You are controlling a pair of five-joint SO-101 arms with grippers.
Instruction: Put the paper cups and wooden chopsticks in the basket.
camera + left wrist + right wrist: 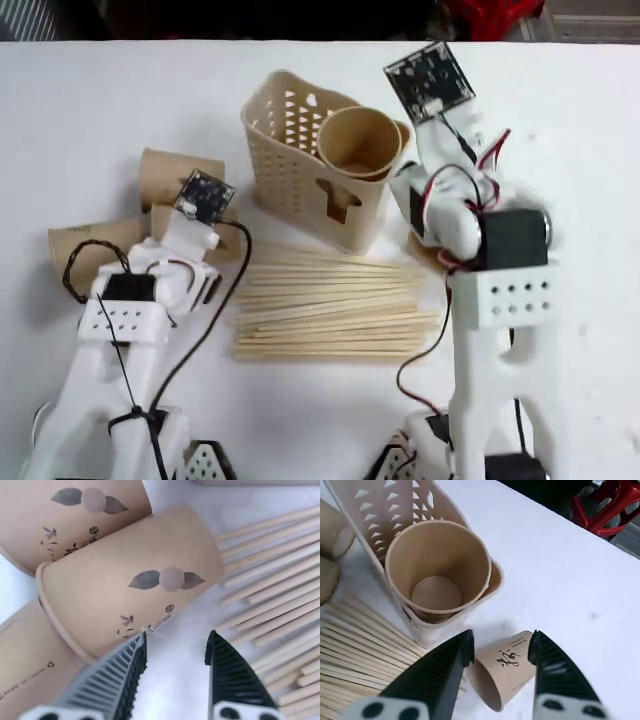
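Note:
Three paper cups lie on their sides at the table's left: one (135, 580) just ahead of my open left gripper (175, 647), another (70, 515) beyond it, a third (20, 665) beside it. The grey finger (125, 675) almost touches the nearest cup's wall. A cream basket (290, 170) stands mid-table holding stacked cups (437, 570). A pile of wooden chopsticks (330, 305) lies in front of it. My right gripper (500, 642) hangs open over a tipped cup (505, 667) right of the basket.
The table's far edge (320, 42) runs behind the basket, and a red chair (605, 505) stands beyond it. White tabletop (570, 580) stretches to the right of the basket. Both arm bases sit at the near edge.

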